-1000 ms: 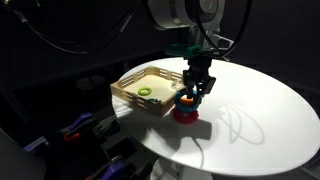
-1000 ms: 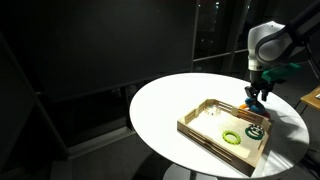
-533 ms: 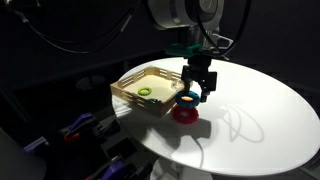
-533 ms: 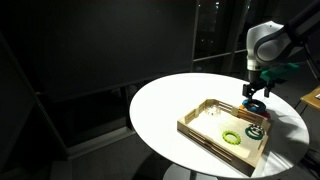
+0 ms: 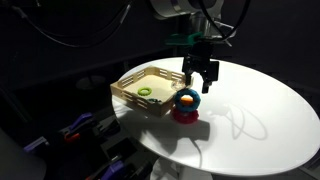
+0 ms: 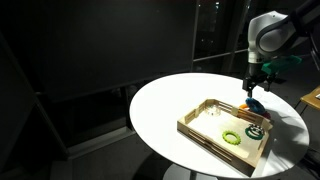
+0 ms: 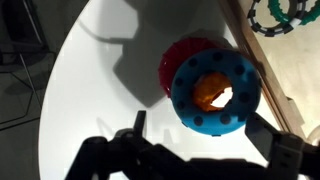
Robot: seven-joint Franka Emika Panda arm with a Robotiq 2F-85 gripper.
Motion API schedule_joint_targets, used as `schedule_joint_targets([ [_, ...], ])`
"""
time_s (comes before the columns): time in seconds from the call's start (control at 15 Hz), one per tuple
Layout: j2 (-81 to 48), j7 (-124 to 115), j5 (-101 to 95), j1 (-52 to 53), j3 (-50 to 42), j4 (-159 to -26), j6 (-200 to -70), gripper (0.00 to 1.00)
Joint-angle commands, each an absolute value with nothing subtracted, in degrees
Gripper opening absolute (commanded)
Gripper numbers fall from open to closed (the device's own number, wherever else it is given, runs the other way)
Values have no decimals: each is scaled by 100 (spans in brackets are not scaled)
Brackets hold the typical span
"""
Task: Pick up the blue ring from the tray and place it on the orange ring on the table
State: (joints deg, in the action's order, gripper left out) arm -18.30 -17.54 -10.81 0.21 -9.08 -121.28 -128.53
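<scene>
The blue ring (image 7: 192,100) lies on top of the orange ring (image 7: 208,90), whose orange shows through its hole. The blue ring also leans on a red ring (image 7: 178,62) beside the orange one on the white table (image 7: 90,80). In both exterior views the stack, topped by the blue ring (image 5: 187,98) (image 6: 254,102), stands just beside the wooden tray (image 5: 128,88) (image 6: 200,128). My gripper (image 5: 201,82) (image 6: 251,88) (image 7: 200,132) hangs a little above the stack, open, with nothing between its fingers (image 7: 139,124).
A green ring (image 5: 145,91) (image 6: 233,137) (image 7: 282,16) lies inside the tray, whose slatted wall (image 7: 278,88) runs close beside the stack. The round table (image 5: 260,115) stretches wide beyond the stack, and darkness surrounds it.
The jaws have opened and let go of the blue ring, which stays on the stack. The gripper has risen straight up from it.
</scene>
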Motion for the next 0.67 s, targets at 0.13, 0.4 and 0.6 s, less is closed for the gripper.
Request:
schedule_joint_targets([
  [0.13, -1210, -1470, -1029, -45, -736, -12187, -12336, 100],
  [0.4, -845, -961, -839, -112, -585, -12204, -11951, 100],
  [0.6, -514, -298, -526, -156, -475, -12282, -11752, 100],
])
